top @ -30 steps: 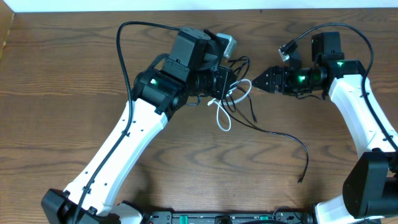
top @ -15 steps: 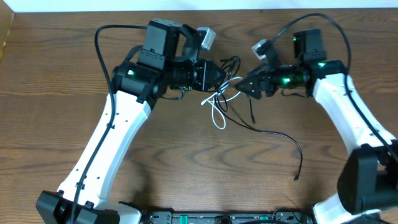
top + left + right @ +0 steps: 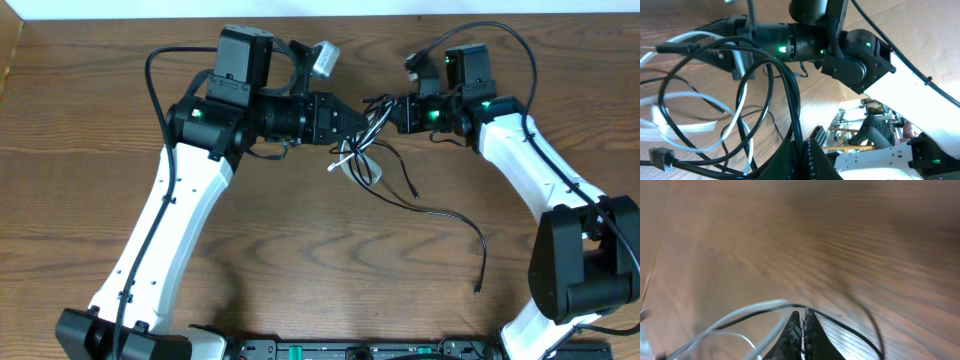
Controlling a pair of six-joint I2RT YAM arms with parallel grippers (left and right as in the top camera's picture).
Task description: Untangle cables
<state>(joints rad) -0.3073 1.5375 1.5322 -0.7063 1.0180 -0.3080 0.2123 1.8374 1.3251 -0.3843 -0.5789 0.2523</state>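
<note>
On the overhead view I have the two arms nose to nose in the upper middle of the frame, with the cables (image 3: 368, 150) bunched in the air right between and below them. The left gripper (image 3: 362, 122) points right into the knot, and the right gripper (image 3: 390, 112) points left at it from just beside. The tips are near each other but apart.

From the left wrist camera, my left fingers (image 3: 812, 160) sit at the bottom centre, pressed together. A black cable (image 3: 771, 92) drops straight down into them, so they are pinching that strand. Its loops arch up and to the left above the fingers. A white cable (image 3: 735, 117) weaves through those loops at the left of the frame, clear of the fingers.

The right wrist picture is blurred. The right fingers (image 3: 792, 330) show at the bottom centre, closed against each other. A dark strand and a pale one curve in from the lower left and cross right at the tip. I cannot tell whether either is actually caught between them.

Back on the overhead, the white loop lies just below the left tip. One black strand trails away to the lower right, and its plug end (image 3: 478, 290) lies well apart from both grippers.
</note>
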